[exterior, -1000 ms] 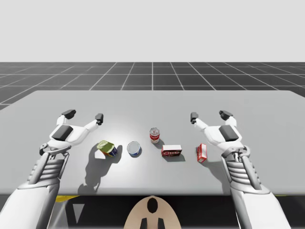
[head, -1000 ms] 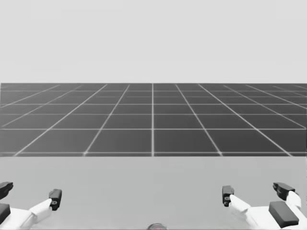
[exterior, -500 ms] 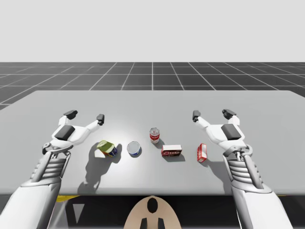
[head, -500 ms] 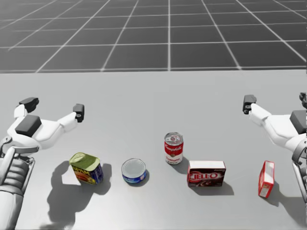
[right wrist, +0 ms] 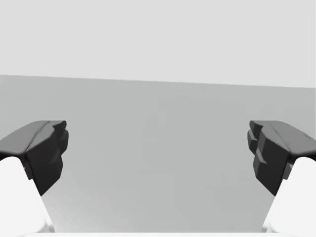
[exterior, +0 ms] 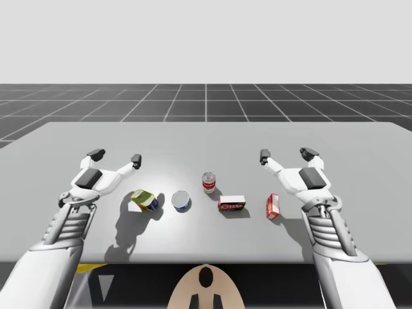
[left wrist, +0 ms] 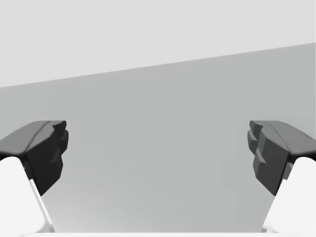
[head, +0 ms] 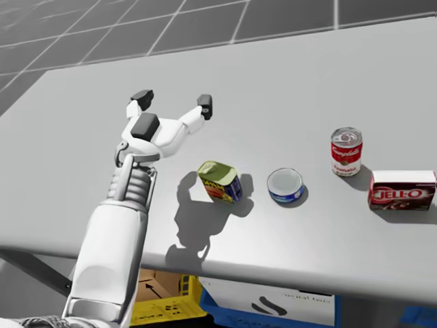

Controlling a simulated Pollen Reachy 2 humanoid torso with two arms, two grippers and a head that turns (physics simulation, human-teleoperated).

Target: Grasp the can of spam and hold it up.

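Observation:
The spam can (exterior: 143, 199) is a blue and yellow rectangular can with a yellow-green top, standing tilted on the grey table (exterior: 206, 138). In the head view the spam can (head: 220, 181) lies just right of my left forearm. My left gripper (exterior: 116, 156) hovers open a little behind it and to its left, fingers spread wide, apart from the can. The head view shows the same left gripper (head: 173, 100) with nothing in it. Between the left gripper's (left wrist: 158, 153) dark fingers lies bare table. My right gripper (exterior: 286, 154) is open far to the right, and the right gripper (right wrist: 158, 153) holds nothing.
A round blue tin (exterior: 181, 200) sits just right of the spam can. Further right are a red and white soup can (exterior: 208, 182), a dark red box (exterior: 232, 203) and a small red box (exterior: 272, 206). Yellow and blue crates (head: 164, 301) stand under the table's front edge.
My head has turned down and to the left, bringing the left arm and spam can into view. Both arms have barely shifted; the objects have not moved.

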